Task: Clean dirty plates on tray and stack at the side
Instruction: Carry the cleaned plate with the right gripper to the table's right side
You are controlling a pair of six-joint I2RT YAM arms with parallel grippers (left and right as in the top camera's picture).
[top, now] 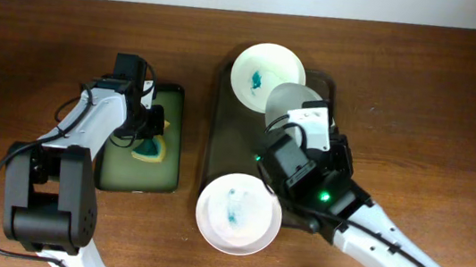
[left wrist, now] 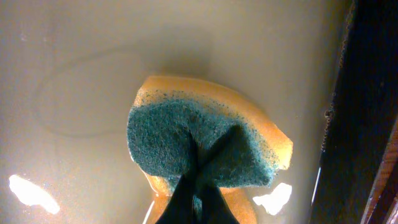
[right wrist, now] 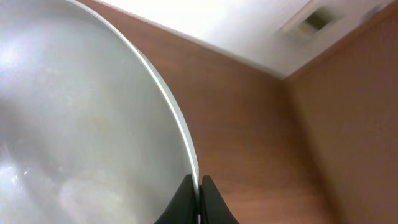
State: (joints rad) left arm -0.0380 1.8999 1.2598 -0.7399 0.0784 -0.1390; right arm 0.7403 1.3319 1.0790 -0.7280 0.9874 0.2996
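Note:
The dark tray (top: 224, 141) lies mid-table. One white plate with a teal smear (top: 267, 76) sits at its far end. Another smeared plate (top: 238, 214) sits at its near end, overhanging the rim. My right gripper (top: 291, 126) is shut on the rim of the third plate (top: 291, 97), held tilted above the tray. In the right wrist view this plate (right wrist: 74, 124) fills the left side, its rim between the fingers (right wrist: 199, 190); no smear shows there. My left gripper (top: 147, 128) is shut on a yellow sponge with a teal scrub face (left wrist: 186, 137), pinched by its fingers (left wrist: 199, 186).
The sponge rests in a smaller green tray with a black rim (top: 171, 173), left of the dark tray; its wet pale floor (left wrist: 93, 62) shows in the left wrist view. Brown wooden table (top: 439, 102) lies all around. A pale wall runs along the far edge.

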